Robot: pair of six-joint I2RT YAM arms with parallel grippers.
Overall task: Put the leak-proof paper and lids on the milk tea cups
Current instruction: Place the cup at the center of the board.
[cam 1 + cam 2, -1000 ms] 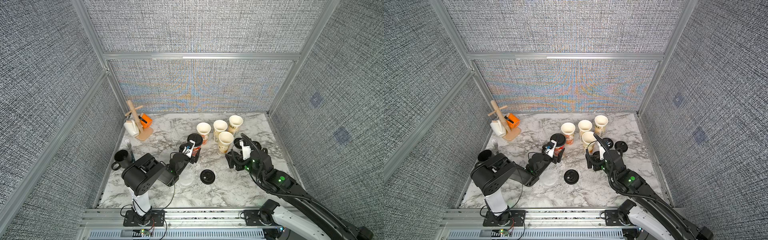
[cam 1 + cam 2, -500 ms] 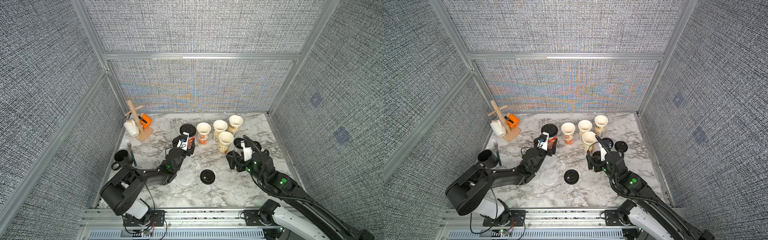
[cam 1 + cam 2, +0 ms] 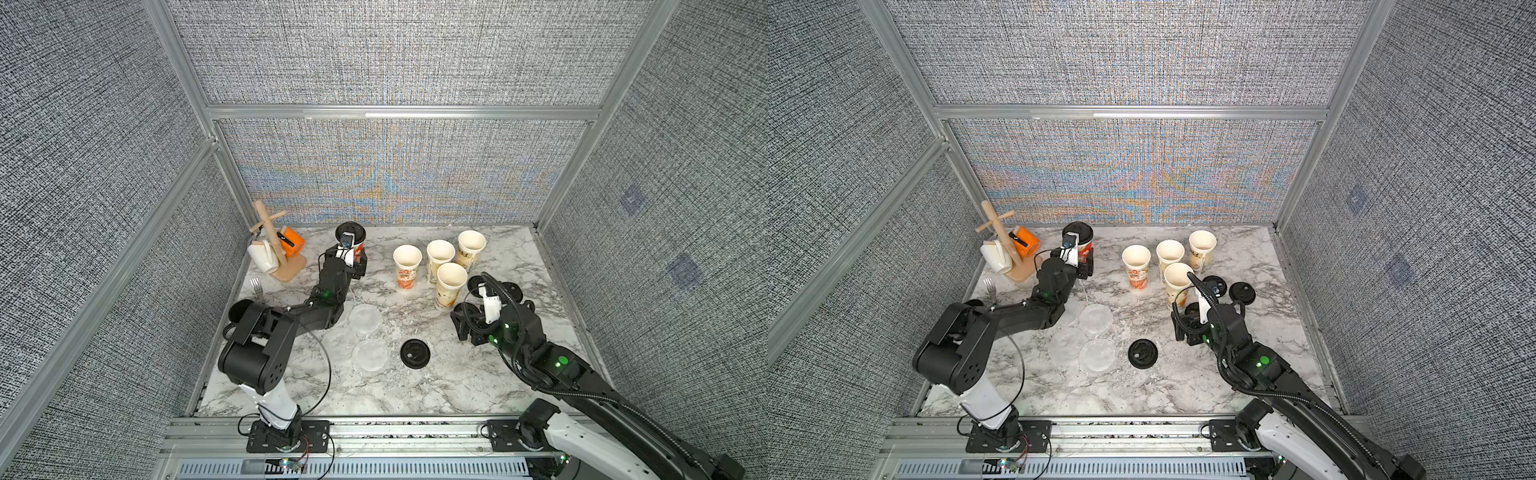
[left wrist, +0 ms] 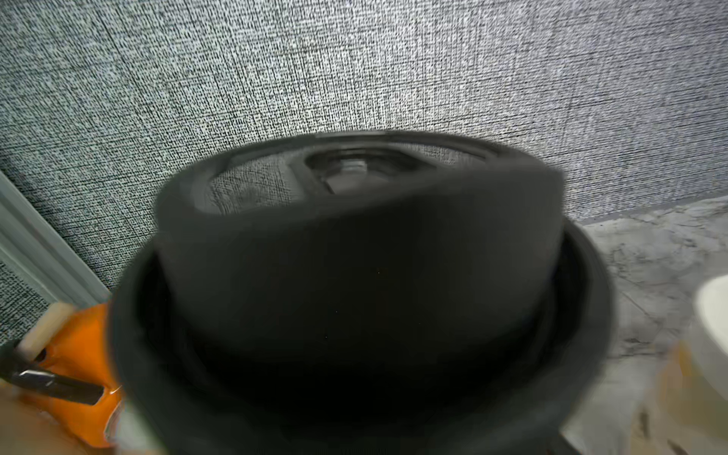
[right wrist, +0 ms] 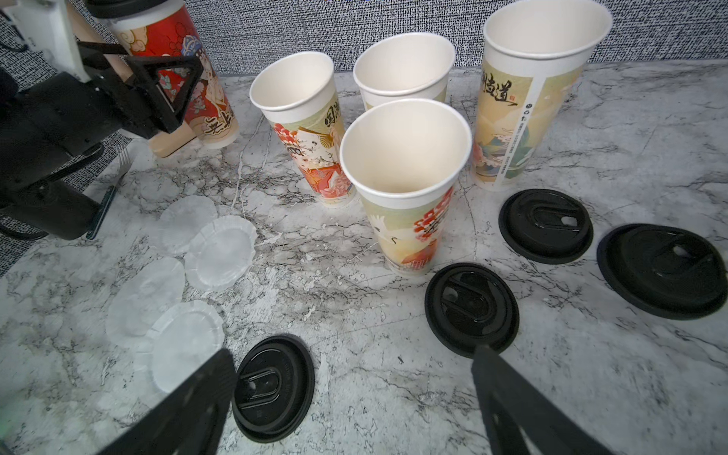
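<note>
Four open milk tea cups (image 3: pixel 451 284) (image 5: pixel 405 157) stand in a cluster at the back right. A fifth, red cup (image 3: pixel 360 249) (image 5: pixel 177 51) carries a black lid (image 4: pixel 354 275) and is held in the air near the back wall. My left gripper (image 3: pixel 353 262) (image 5: pixel 157 90) is shut on its side. The lid fills the blurred left wrist view and hides the jaws. Several leak-proof paper discs (image 3: pixel 365 319) (image 5: pixel 220 252) lie flat on the marble, mid-left. My right gripper (image 3: pixel 465 328) (image 5: pixel 354 394) hovers open and empty over the table, in front of the cluster.
Several loose black lids lie on the marble: one at mid-front (image 3: pixel 414 353) (image 5: pixel 272 388), others right of the cups (image 3: pixel 511 291) (image 5: pixel 545 224). A wooden mug tree (image 3: pixel 276 249) with an orange mug (image 3: pixel 291 243) and a white mug (image 3: pixel 262 259) stands back left. A fork (image 3: pixel 257 286) lies beside it.
My left arm has stretched out, carrying the lidded red cup from the table's middle toward the back wall near the mug tree. The right arm has hardly moved.
</note>
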